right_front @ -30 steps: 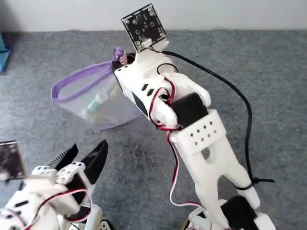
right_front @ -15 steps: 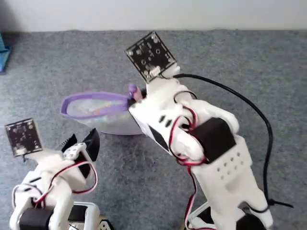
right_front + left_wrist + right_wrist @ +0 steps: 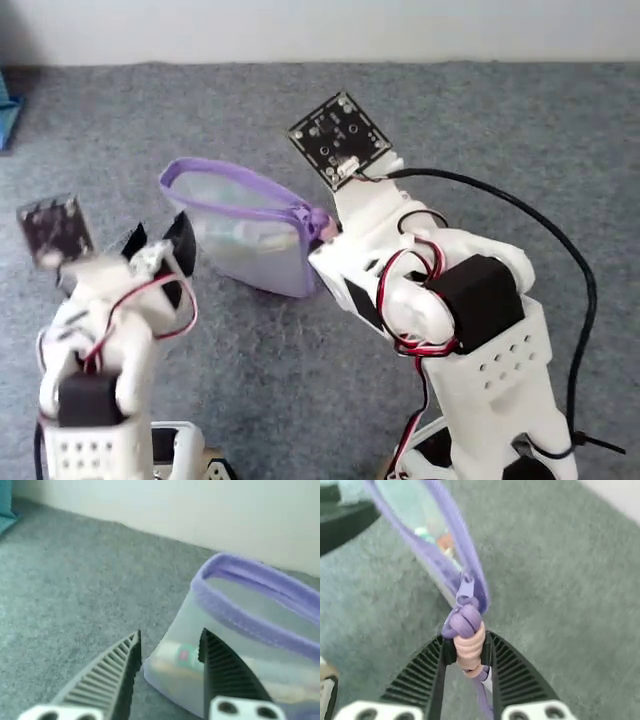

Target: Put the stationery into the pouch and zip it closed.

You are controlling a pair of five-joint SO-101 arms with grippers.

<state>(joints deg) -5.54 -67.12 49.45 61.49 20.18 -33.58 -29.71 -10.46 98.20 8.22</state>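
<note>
The translucent pouch with a purple zip rim hangs above the grey carpet, and stationery shows through its wall. My right gripper is at the pouch's right end, shut on the purple-and-pink zipper pull. From there the purple rim runs away as a narrow loop, with coloured items inside. My left gripper is partly open at the pouch's left end. Between its fingertips I see the pouch's lower corner just beyond, and an item with a green label inside.
A white wall borders the carpet at the back. A teal object sits at the far left edge. The right arm's black cable loops over the carpet to the right of the arm.
My right gripper has carried the pouch by its pull to the right and nearer. The left arm has come down and swung in to the pouch's left end, with its gripper now partly closed.
</note>
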